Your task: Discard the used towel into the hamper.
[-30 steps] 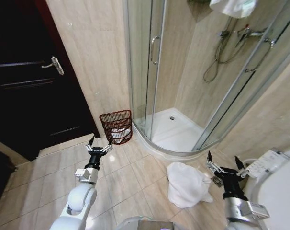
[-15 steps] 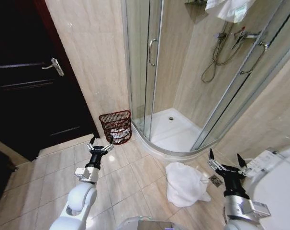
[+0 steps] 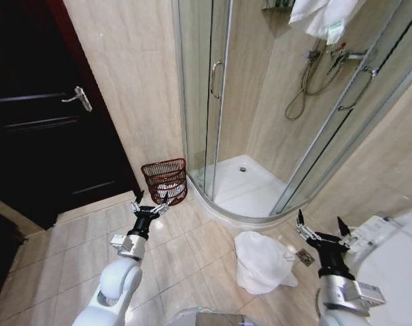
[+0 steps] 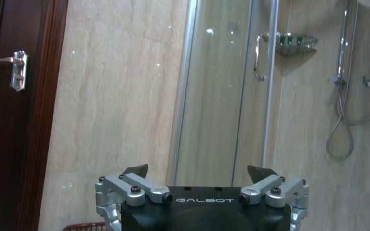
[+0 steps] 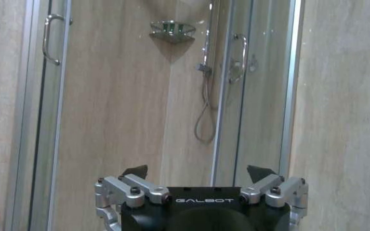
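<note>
Towel (image 3: 262,262): crumpled on floor beside shower.
Hamper (image 3: 165,180): against wall.
Left pincer (image 3: 150,204): spread, empty, near hamper.
Right pincer (image 3: 321,229): spread, empty, near towel.

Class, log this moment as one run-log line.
towel: on floor, untouched | hamper: by shower | left gripper: open, empty | right gripper: open, empty

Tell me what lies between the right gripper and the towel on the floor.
In the head view, bare floor tile with a small floor drain separates the right gripper from the towel.
</note>
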Robot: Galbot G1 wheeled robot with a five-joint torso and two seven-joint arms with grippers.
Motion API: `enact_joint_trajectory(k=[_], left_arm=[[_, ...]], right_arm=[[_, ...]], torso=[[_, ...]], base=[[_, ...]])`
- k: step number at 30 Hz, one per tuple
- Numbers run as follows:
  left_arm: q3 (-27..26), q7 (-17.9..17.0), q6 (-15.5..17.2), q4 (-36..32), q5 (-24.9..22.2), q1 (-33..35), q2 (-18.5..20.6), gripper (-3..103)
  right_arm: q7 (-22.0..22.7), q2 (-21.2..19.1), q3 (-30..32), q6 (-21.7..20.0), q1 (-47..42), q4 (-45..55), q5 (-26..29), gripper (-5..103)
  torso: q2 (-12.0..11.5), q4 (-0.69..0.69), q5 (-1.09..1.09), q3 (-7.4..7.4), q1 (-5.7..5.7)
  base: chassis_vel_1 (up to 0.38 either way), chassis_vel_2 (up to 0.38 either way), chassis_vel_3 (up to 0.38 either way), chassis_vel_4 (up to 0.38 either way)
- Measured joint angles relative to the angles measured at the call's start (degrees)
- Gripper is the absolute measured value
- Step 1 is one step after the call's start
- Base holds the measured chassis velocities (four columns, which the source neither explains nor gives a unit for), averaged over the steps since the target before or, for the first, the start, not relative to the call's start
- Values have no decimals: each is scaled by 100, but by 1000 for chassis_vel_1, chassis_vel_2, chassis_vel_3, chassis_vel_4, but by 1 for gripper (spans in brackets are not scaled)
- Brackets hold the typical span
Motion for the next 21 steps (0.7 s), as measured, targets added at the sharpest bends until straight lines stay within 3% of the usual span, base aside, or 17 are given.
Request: enact_joint_trajectory(k=[21], left_arm=[[142,-143,121,-535,432,335,-75,100]], right_arm=[[-33,0,115,311,-54,-104,34,100]], torso=[[559,0,0,318,240]], base=[[0,0,0,0]])
